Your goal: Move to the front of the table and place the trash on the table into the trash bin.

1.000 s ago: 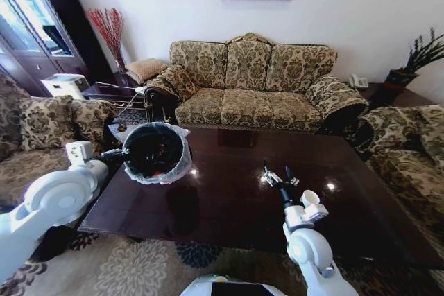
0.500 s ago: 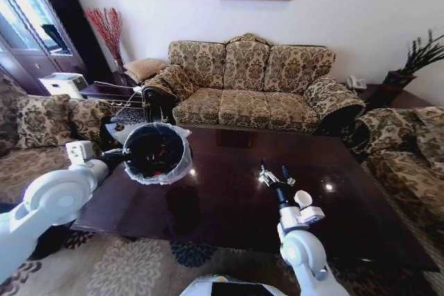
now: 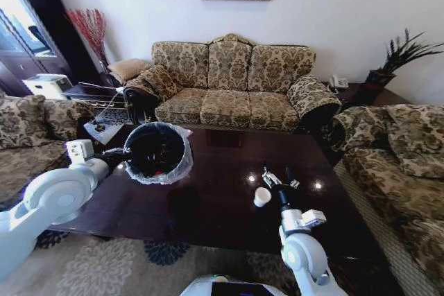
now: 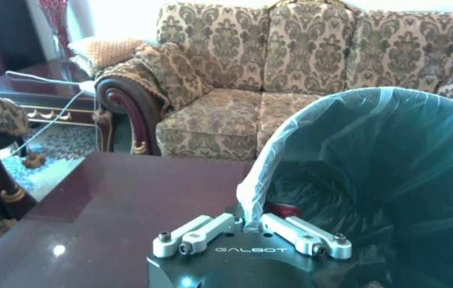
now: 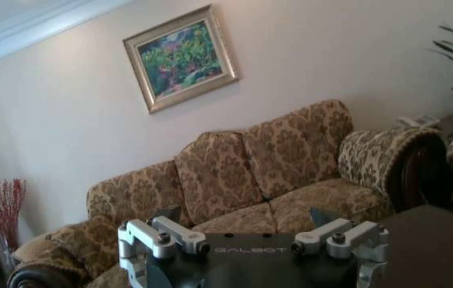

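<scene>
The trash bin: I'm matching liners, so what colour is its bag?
Translucent whitish over the black trash bin, clearest in the left wrist view.

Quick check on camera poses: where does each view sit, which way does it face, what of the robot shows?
Head view: high on the robot, looking forward and down over the table; both arms show, left tool at the trash bin, right tool open by a white cup.
Left wrist view: behind its tool, which grips the bin's bag rim, facing the sofa.
Right wrist view: behind its open tool, tilted up at sofa and painting.
Shared: the sofa in all three.
</scene>
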